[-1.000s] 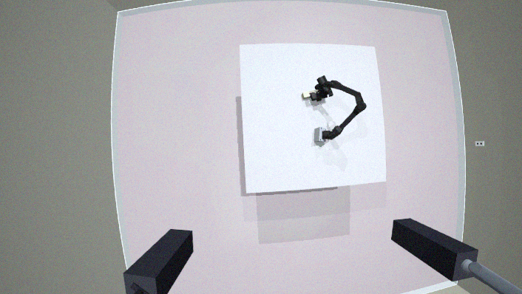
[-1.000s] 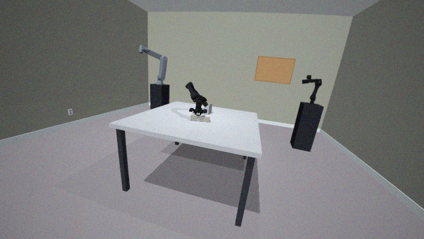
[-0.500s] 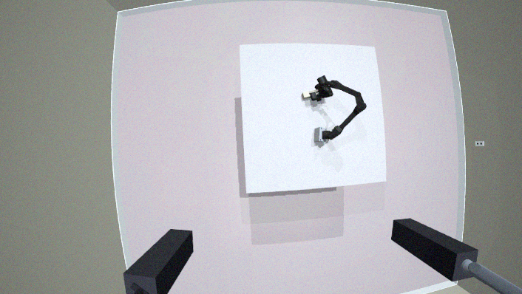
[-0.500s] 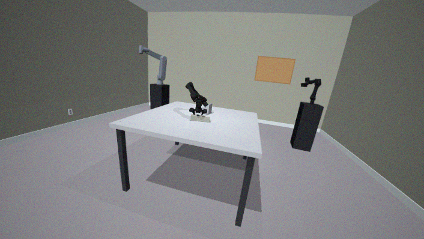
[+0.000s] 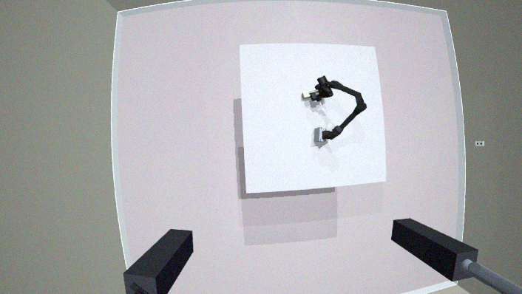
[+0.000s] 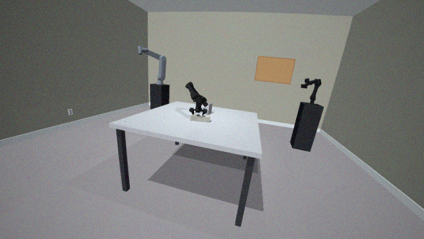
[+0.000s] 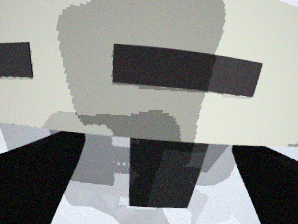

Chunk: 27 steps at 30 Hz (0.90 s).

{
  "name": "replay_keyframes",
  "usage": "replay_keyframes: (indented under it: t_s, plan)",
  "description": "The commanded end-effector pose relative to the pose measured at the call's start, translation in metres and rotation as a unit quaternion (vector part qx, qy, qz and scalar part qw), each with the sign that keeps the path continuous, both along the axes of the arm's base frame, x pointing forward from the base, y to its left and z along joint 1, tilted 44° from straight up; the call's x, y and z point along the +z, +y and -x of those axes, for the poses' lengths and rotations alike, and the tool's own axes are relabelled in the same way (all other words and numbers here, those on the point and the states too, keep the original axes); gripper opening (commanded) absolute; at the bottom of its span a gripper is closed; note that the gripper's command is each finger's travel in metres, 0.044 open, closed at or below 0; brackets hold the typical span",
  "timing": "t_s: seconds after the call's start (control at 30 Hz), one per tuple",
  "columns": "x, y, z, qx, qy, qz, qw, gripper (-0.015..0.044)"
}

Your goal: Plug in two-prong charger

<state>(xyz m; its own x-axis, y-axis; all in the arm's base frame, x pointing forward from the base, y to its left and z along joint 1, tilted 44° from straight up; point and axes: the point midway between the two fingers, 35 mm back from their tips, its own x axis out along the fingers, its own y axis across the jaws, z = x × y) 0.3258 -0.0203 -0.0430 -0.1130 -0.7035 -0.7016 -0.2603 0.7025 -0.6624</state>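
The cream power strip (image 5: 306, 94) (image 6: 200, 119) (image 7: 255, 117) lies on the white table (image 5: 273, 155) (image 6: 186, 130). Two dark rectangles show on its face in the wrist view, the left one cut off by the frame's edge. The charger, a black block (image 7: 162, 175), sits against the strip's near side, below the right rectangle. Its prongs are not visible, and how deep they sit cannot be seen. My gripper (image 5: 315, 94) (image 6: 198, 111) (image 7: 161, 139) is open at the strip's near side. Its black fingers stand on both sides of the charger, with gaps between.
The arm's grey base plate (image 5: 320, 134) (image 6: 209, 108) stands on the table, away from the strip. The arm bends out between base and strip. Two other arms stand on black pedestals (image 6: 160, 96) (image 6: 307, 127) on the floor, away from the table.
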Motion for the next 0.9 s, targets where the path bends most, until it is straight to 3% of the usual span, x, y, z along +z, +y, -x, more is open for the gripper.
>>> replay_keyframes:
  t_s: [0.0, 0.87]
  plan:
    - [0.0000, -0.0005, 0.0021, 0.000, 0.000, 0.000, 1.000, 0.0440]
    - [0.0012, -0.0016, 0.0090, 0.001, -0.008, -0.001, 1.000, 0.0440]
